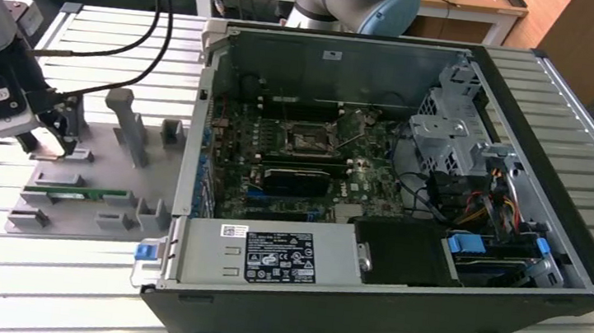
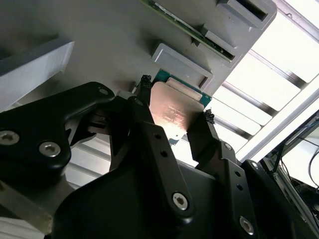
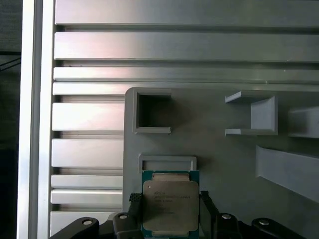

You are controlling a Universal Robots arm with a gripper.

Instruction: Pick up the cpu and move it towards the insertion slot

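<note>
Print on the cpu (image 3: 171, 206) and the power-supply label (image 1: 277, 257) — none of it legible

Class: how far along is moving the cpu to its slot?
Done: the gripper is at the grey fixture, around the cpu. In hand: the pick-up; whether the chip is clamped or lifted is unclear. Left: the whole move to the insertion slot in the open case.
</note>
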